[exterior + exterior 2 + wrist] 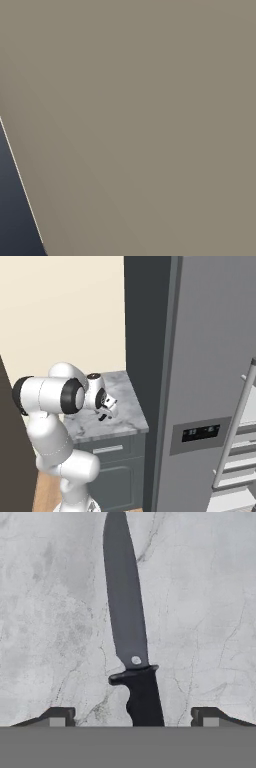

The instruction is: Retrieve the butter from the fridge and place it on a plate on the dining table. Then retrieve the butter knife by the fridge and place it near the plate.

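The fridge (210, 381) stands tall beside the marble counter (120, 423), where the knife (127, 627) lies flat. The end effector (106, 408) hovers over it, jaws wide, straddling the handle. This looks like the knife-fetching step; next it should close and lift.

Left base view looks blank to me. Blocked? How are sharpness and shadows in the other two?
Left base view: a flat tan surface close to the lens, soft, one dark wedge at lower left. Right base view: even light, no glare, fridge and marble counter readable. Hand view: knife sharp on the marble, hardly any shadow, tool tips wide either side of the handle.
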Controlling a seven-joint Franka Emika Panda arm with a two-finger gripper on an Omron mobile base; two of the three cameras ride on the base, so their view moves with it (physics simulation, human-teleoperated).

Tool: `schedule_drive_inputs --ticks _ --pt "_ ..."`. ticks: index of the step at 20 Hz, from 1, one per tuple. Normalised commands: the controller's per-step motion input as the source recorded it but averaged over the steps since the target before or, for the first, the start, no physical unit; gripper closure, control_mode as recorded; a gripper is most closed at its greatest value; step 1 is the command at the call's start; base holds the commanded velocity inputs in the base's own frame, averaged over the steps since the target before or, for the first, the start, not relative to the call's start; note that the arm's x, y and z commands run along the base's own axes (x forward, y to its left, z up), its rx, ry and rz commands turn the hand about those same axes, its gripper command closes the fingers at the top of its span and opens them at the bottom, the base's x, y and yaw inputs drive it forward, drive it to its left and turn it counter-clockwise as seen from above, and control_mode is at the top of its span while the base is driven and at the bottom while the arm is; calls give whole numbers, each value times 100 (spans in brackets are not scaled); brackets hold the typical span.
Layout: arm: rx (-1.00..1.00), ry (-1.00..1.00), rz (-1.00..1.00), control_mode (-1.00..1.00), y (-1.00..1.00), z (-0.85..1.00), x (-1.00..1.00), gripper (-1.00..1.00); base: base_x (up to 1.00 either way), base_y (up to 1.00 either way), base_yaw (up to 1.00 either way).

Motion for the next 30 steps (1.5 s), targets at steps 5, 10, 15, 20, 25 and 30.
schedule_drive_inputs --ticks 5,10,15,20,25,30 --pt "0 0 0 -100 0 -25 0 100 0 0 0" --pt "0 0 0 -100 0 -26 0 100 0 0 0" --pt "0 0 0 -100 0 -16 1 100 0 0 0" --pt "0 0 0 -100 0 -7 11 100 0 0 0" --pt "0 0 0 -100 0 0 -2 100 0 0 0" --pt "0 -3 5 -100 -1 82 -58 100 0 0 0"
